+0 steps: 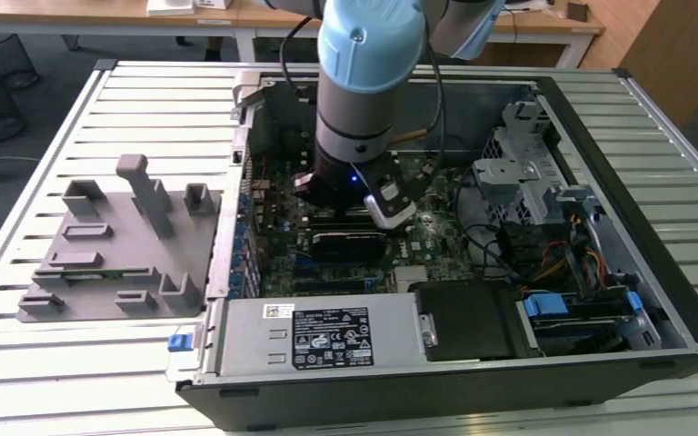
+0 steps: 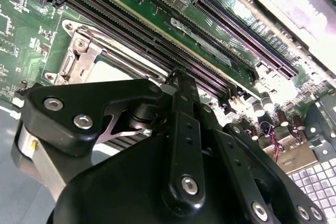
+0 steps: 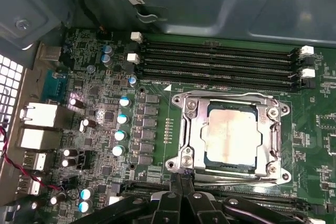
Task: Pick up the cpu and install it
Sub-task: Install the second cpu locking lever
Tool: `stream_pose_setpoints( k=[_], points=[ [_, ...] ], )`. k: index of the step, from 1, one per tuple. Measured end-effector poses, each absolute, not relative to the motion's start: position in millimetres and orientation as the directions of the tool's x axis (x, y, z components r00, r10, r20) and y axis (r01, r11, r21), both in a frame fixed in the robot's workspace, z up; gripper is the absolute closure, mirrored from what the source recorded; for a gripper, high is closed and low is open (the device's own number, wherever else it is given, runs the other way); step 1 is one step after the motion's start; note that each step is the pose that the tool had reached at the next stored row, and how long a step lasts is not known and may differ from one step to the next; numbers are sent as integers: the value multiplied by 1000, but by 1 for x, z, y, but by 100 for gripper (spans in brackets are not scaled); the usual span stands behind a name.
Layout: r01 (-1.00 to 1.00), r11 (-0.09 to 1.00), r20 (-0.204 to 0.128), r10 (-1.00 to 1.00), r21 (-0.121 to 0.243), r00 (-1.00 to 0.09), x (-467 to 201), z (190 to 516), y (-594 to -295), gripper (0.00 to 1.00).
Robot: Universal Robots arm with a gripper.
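The cpu (image 3: 232,136), a flat square chip with a pale metal top, lies in the socket on the green motherboard, ringed by the socket's silver metal frame (image 3: 185,129). In the first wrist view my gripper (image 3: 181,178) is shut, its black fingertips meeting right at the frame's corner, nothing held between them. The second wrist view has the same black gripper (image 2: 176,76) over the socket's edge, with a strip of the cpu (image 2: 113,72) beside it. In the exterior view the arm (image 1: 367,82) reaches down into the open computer case.
Black memory slots (image 3: 220,61) run alongside the socket. A grey plastic tray (image 1: 106,245) with upright blocks sits on the slatted table at the exterior view's left. The case holds a power supply (image 1: 313,336), a drive cage (image 1: 531,182) and loose cables.
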State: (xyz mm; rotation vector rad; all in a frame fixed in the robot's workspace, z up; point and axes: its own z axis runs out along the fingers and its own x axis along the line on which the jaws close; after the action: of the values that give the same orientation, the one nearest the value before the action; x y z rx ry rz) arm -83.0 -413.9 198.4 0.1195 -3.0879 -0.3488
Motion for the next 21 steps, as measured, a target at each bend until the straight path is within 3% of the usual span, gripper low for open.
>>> stream_pose_setpoints(
  k=[21],
  points=[
    [-73, 954, 17, -81, 290, -997, -86, 192, -424, 89]
  ],
)
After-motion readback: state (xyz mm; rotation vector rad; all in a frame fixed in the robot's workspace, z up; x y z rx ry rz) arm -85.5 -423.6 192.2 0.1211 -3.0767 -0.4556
